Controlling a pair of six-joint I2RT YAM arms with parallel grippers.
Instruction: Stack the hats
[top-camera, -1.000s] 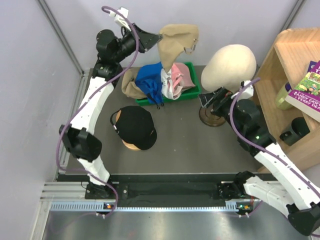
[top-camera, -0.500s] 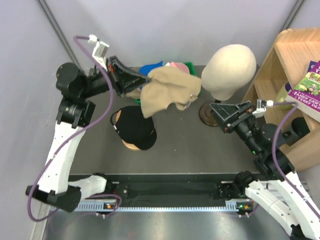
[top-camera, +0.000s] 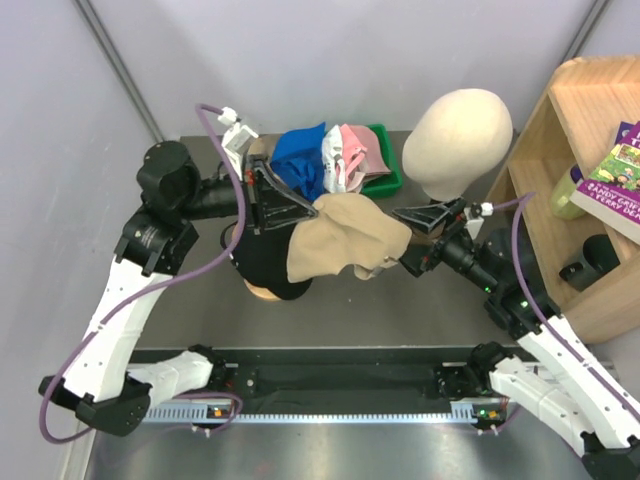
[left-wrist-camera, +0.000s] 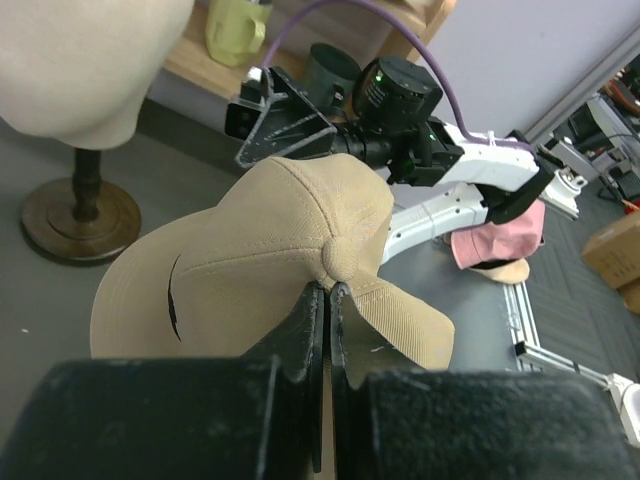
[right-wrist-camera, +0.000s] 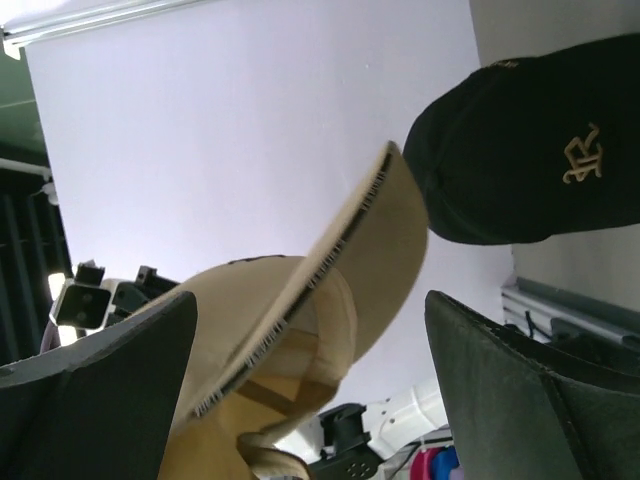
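My left gripper (top-camera: 300, 207) is shut on the crown of a tan cap (top-camera: 340, 235) and holds it in the air over the table's middle; its fingertips pinch the fabric by the top button (left-wrist-camera: 340, 258). The cap hangs partly over a black cap (top-camera: 262, 268) that sits on a round wooden stand. My right gripper (top-camera: 408, 240) is open, its fingers on either side of the tan cap's brim (right-wrist-camera: 375, 240), not touching it. The black cap with a gold logo (right-wrist-camera: 530, 150) shows beyond. Blue (top-camera: 300, 160) and pink (top-camera: 362, 152) caps lie in a green bin.
The green bin (top-camera: 393, 176) sits at the back centre. A cream foam mannequin head (top-camera: 458, 130) on a stand is at the back right, just behind my right gripper. A wooden shelf (top-camera: 590, 150) with books stands at the right edge.
My left gripper has carried the tan cap from above the bin forward to over the table's middle. My right arm has swung left and now straddles the cap's brim.
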